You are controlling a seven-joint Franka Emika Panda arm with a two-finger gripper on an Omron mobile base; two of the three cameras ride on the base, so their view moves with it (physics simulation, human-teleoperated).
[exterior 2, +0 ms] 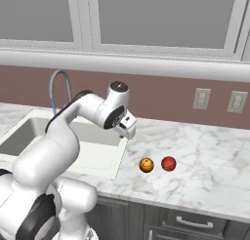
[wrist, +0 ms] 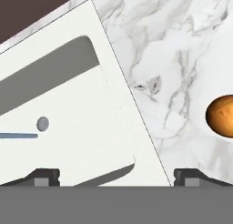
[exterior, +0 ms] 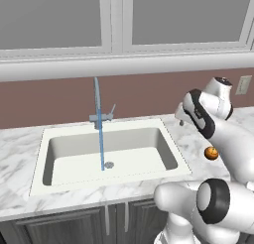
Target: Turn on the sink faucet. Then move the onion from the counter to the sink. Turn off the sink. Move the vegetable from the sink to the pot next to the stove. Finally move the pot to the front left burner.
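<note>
One arm bent over sink (exterior: 171, 136) rim | pincer (exterior 2: 128, 132) apart, empty | water running

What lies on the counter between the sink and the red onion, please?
The orange ball sits between the sink and the onion, close beside the onion, on the counter; the right base view shows it.

Sink (exterior: 49, 153) sunk in tabletop (exterior 2: 205, 156), left-centre of left base view. Faucet (exterior: 97, 106) behind sink at back rim, centre; water stream falls from spout into basin, landing just beside drain (exterior: 109, 164). Window above wall behind sink. Two balls on tabletop right of sink, lower centre of right base view: orange ball (exterior 2: 146, 165) left, onion (exterior 2: 168, 163) right, just beside each other, apart. Two wall outlets on wall behind, upper right. Cabinet doors below tabletop. Gripper (exterior 2: 128, 129) above sink's right rim, left of balls.
</note>
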